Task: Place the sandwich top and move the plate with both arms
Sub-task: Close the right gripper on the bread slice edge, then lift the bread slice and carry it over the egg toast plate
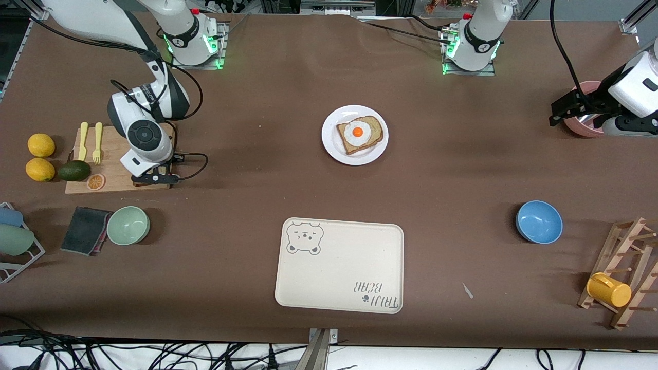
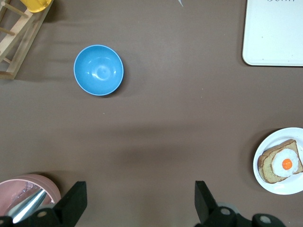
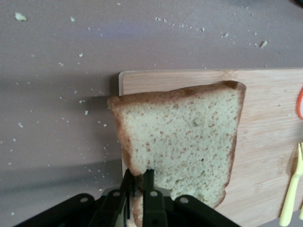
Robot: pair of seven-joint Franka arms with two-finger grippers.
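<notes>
right gripper [image 3: 140, 189] pinched only the sandwich top [image 3: 184, 142]'s crust edge; slice could tear or slip. left gripper [image 2: 139, 201] waited, spread.

Two lemons [image 1: 40, 157], three bowls [image 1: 538, 221] – one plate [image 1: 354, 134], one tray [image 1: 340, 266].

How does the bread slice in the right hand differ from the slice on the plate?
The bread slice is bare; the egg slice carries a fried egg. The bare one is pinched at its edge by the right hand over the wooden board; the egg slice lies flat on the plate. Both are speckled tan with brown crusts.
</notes>
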